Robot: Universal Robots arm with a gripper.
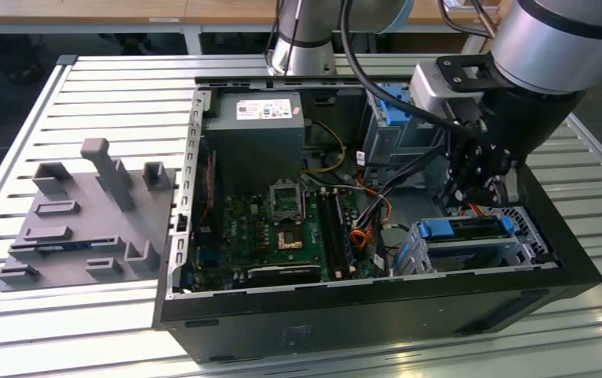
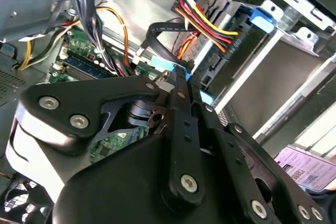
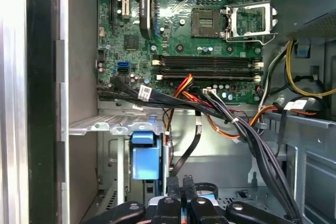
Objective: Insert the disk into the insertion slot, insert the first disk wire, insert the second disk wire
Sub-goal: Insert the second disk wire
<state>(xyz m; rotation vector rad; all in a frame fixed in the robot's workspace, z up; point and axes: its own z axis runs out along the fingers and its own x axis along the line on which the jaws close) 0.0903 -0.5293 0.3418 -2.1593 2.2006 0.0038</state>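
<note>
Exterior view: high, oblique, well back, looking down into the open computer case (image 1: pixel 379 319) on the slatted table (image 1: pixel 90 94); arm enters from 1 o'clock. First wrist view: close inside the case, facing the motherboard (image 3: pixel 178 30). Second wrist view: very close behind the gripper (image 2: pixel 181 74). All three share the motherboard and wire bundle (image 3: pixel 210 111).

One disk (image 1: pixel 467 228), one insertion slot (image 1: pixel 526 240)

slatted metal table (image 1: pixel 101 79) | open computer case (image 1: pixel 385 315) on it | grey moulded fixture tray (image 1: pixel 86 236) beside case
</note>
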